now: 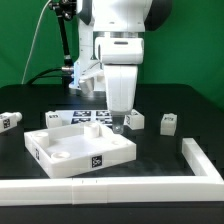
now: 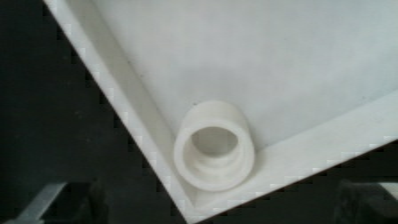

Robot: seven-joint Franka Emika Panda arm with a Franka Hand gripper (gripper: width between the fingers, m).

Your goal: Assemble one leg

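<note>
My gripper (image 1: 118, 126) hangs over the far right corner of the large white square tray (image 1: 60, 152). In the wrist view the tray corner (image 2: 160, 70) with its round hole (image 2: 217, 145) lies between my fingers (image 2: 50, 204), which stand wide apart with nothing in them. Two small white legs with tags stand just to the exterior view's right of the gripper, one close (image 1: 136, 120) and one farther (image 1: 168, 123). Another leg (image 1: 10, 121) lies at the exterior view's left.
The marker board (image 1: 85, 116) lies behind the tray. A long white rail (image 1: 120, 186) runs along the front and turns up the exterior view's right side (image 1: 200, 157). A black stand with cables (image 1: 66, 60) rises at the back.
</note>
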